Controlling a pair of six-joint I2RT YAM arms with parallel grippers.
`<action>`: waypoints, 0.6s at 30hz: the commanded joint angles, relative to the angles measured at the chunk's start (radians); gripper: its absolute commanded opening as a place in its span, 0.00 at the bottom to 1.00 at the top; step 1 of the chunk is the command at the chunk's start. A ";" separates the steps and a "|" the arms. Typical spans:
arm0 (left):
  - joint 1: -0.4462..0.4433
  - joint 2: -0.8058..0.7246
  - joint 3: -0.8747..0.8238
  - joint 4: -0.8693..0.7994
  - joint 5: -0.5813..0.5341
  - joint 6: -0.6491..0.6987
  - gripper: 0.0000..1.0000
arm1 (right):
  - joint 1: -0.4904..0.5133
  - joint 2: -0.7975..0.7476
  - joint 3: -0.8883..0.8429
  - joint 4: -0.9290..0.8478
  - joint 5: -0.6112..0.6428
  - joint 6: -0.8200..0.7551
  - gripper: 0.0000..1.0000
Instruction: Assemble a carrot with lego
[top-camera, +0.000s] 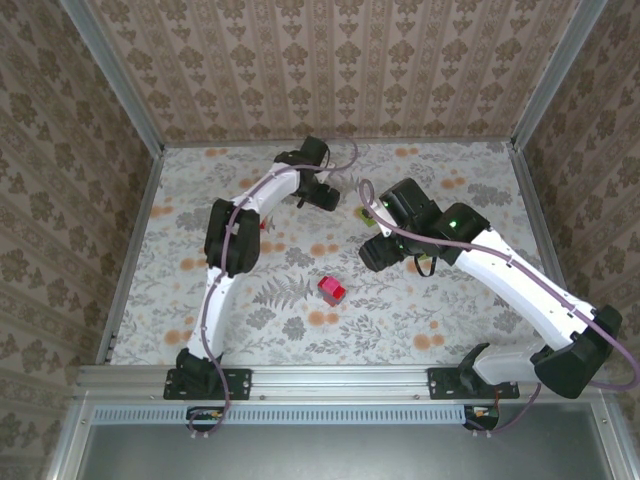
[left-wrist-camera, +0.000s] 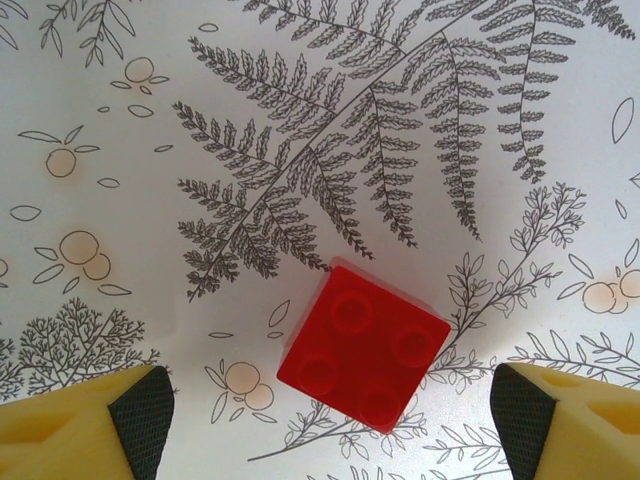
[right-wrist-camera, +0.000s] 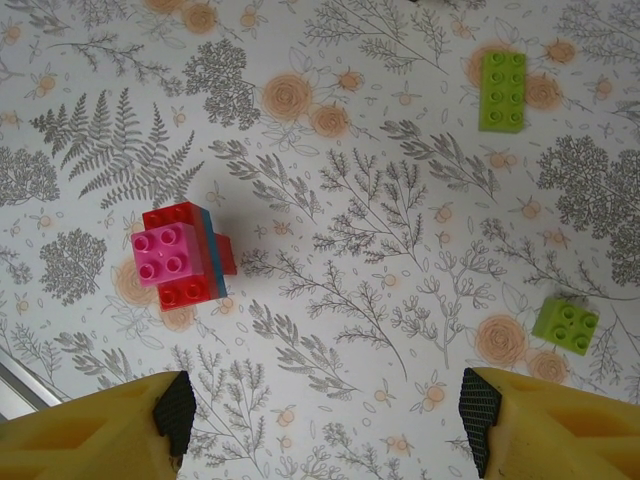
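Sitting studs-up on the fern-printed tablecloth (left-wrist-camera: 120, 330), the red two-by-two brick (left-wrist-camera: 365, 345) lies between the spread fingers of our left gripper (left-wrist-camera: 330, 420), its corners turned diagonal to them; being square, it has no long axis, so we judge a wrist turn comes before closing. Our right gripper (right-wrist-camera: 326, 415), also spread wide and empty, hovers apart from the magenta-topped stack (right-wrist-camera: 180, 265), the green two-by-four brick (right-wrist-camera: 502, 90) and the green two-by-two brick (right-wrist-camera: 566, 325), all loose on the cloth.

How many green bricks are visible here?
2. A long green brick lies upper right in the right wrist view; a small green brick sits lower right. Others may be hidden.
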 joint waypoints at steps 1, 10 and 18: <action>-0.016 0.037 0.062 -0.042 -0.041 0.027 0.83 | -0.005 0.004 0.000 0.010 0.006 0.018 0.73; -0.027 0.079 0.096 -0.048 -0.023 0.028 0.60 | -0.007 0.001 -0.005 0.010 0.002 0.019 0.71; -0.027 0.087 0.091 -0.057 -0.012 0.033 0.42 | -0.007 -0.008 -0.007 0.014 0.016 0.021 0.70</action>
